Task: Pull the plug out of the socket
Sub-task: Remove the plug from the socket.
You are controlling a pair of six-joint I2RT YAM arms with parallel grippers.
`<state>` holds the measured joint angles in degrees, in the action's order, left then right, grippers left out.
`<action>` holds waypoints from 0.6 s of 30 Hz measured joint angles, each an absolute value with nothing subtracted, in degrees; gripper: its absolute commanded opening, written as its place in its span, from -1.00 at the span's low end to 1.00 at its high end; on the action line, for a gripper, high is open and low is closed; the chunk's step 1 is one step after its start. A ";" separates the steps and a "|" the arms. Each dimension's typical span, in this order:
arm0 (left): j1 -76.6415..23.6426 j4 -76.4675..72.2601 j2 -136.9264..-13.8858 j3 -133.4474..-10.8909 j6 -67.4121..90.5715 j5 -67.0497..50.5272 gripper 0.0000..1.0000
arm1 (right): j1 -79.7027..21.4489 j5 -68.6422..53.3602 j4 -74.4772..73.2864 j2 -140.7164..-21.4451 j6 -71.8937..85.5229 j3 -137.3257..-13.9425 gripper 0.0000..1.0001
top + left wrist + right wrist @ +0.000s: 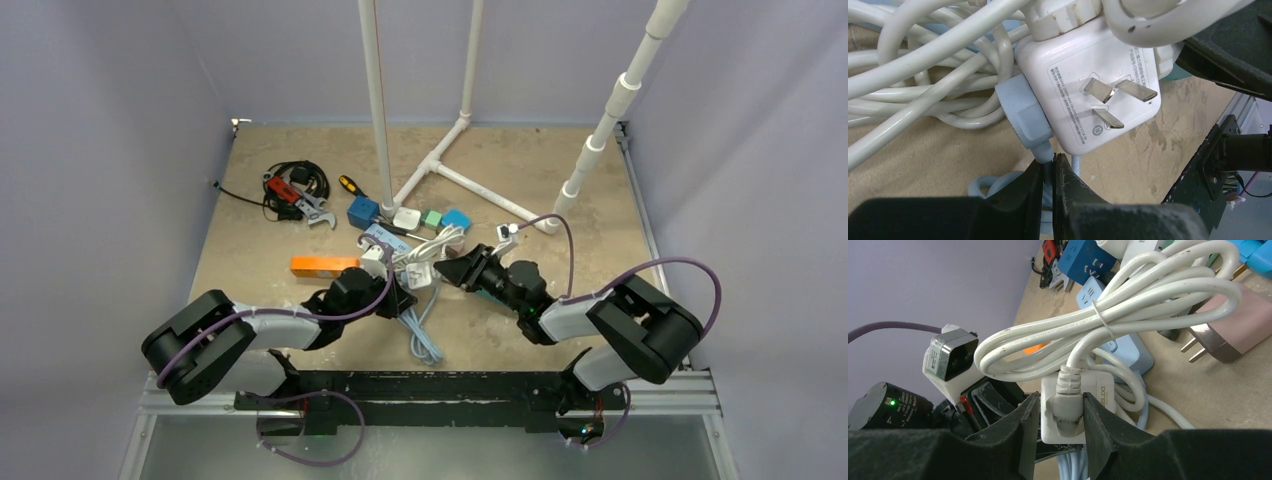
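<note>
Plug [1068,407] sits between right fingers [1024,435], while left fingers [1068,186] pinch narrowly on blue cord [1046,159].

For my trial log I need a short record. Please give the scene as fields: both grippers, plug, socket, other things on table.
left gripper: shut on light blue cable, just below light blue plug
right gripper: fingers on both sides of white plug; firm contact unclear
socket block: white, three prongs showing; white plug seated in it
white cord: tied coil lying over the block
table: also orange block, blue cube, wrench
</note>
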<state>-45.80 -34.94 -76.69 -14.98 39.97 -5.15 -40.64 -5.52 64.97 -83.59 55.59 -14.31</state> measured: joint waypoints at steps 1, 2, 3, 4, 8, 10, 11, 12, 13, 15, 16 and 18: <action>-45.80 -34.94 -76.69 -14.94 39.97 -5.15 -1.00 | -41.01 -4.91 65.34 -83.96 55.83 -14.33 -0.29; -45.80 -35.05 -76.69 -14.87 39.99 -5.15 -1.00 | -41.32 -4.25 65.63 -84.20 55.99 -14.37 -0.35; -45.76 -35.09 -76.69 -14.81 40.03 -5.15 -1.00 | -41.71 -3.46 65.87 -84.58 56.14 -14.46 -0.44; -45.76 -35.16 -76.64 -14.70 40.14 -5.15 -1.00 | -42.02 -2.70 66.11 -84.97 56.25 -14.57 -0.56; -45.76 -35.73 -76.55 -14.20 41.08 -4.91 -1.00 | -42.72 -0.30 65.93 -86.13 56.51 -15.35 -1.00; -45.76 -36.16 -76.47 -13.87 41.50 -4.51 -1.00 | -42.94 0.58 64.77 -86.15 56.55 -15.90 -1.00; -45.76 -36.36 -76.47 -13.69 41.69 -4.32 -1.00 | -42.98 0.78 63.81 -85.95 56.55 -16.25 -1.00; -45.76 -36.51 -76.40 -13.56 42.00 -4.08 -1.00 | -43.05 0.97 62.59 -85.38 56.51 -16.60 -1.00; -45.76 -36.51 -76.31 -13.50 42.22 -3.86 -1.00 | -43.11 1.08 61.45 -84.71 56.31 -16.78 -1.00; -45.78 -36.47 -76.07 -13.32 42.46 -3.44 -1.00 | -43.00 1.43 57.65 -82.19 55.42 -17.12 -1.00; -45.78 -36.29 -75.81 -13.28 42.46 -3.14 -1.00 | -42.81 1.34 55.42 -80.62 54.78 -17.28 -1.00; -45.93 -36.01 -75.40 -13.26 42.46 -2.79 -1.00 | -41.82 -0.08 51.24 -77.78 53.65 -17.63 -1.00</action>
